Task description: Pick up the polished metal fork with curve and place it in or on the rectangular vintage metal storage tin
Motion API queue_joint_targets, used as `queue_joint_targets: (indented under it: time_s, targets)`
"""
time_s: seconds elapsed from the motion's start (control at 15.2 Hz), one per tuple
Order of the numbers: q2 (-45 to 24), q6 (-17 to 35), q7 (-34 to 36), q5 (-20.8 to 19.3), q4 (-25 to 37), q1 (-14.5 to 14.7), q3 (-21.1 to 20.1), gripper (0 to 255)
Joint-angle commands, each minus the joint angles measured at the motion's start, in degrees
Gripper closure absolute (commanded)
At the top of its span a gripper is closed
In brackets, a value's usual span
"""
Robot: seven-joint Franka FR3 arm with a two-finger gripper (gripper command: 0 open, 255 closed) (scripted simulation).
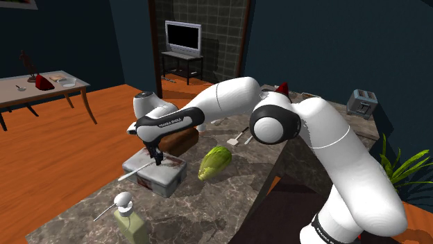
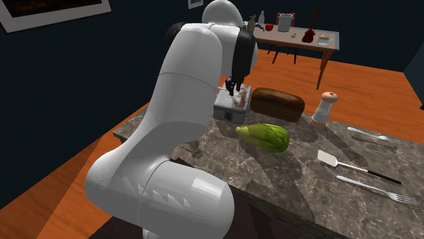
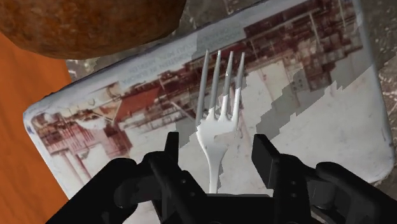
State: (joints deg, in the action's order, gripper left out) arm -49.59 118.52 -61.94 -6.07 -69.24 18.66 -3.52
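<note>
The shiny metal fork (image 3: 218, 121) lies on the printed lid of the rectangular tin (image 3: 305, 127), tines toward the brown loaf. My gripper (image 3: 217, 140) hovers just over it, open, one black finger on each side of the fork's neck with a gap on both sides. In the shoulder view the gripper (image 1: 159, 158) stands over the tin (image 1: 165, 179), and the fork's handle (image 1: 135, 172) reaches out past the tin's left edge. The second exterior view shows the gripper (image 2: 235, 87) above the tin (image 2: 227, 108).
A brown loaf (image 1: 179, 143) sits right behind the tin, a green leafy vegetable (image 1: 214, 162) to its right. A pump bottle (image 1: 129, 220) stands near the counter's front edge. A pepper mill (image 2: 325, 108), spatula (image 2: 353, 165) and another fork (image 2: 378, 191) lie farther along the marble counter (image 2: 204, 153).
</note>
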Motion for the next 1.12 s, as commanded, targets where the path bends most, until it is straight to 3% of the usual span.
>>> queue_joint_targets:
  time_s: [0.0, 0.26, 0.53, 1.06]
  targets:
    - [0.0, 0.0, 0.0, 0.0, 0.0, 0.0, 0.0, 0]
    - [0.0, 0.0, 0.0, 0.0, 0.0, 0.0, 0.0, 0]
    - [3.2, -5.1, -0.2, 0.2, 1.9, 0.1, -0.2, 0]
    - [3.2, -5.1, -0.2, 0.2, 1.9, 0.1, -0.2, 0]
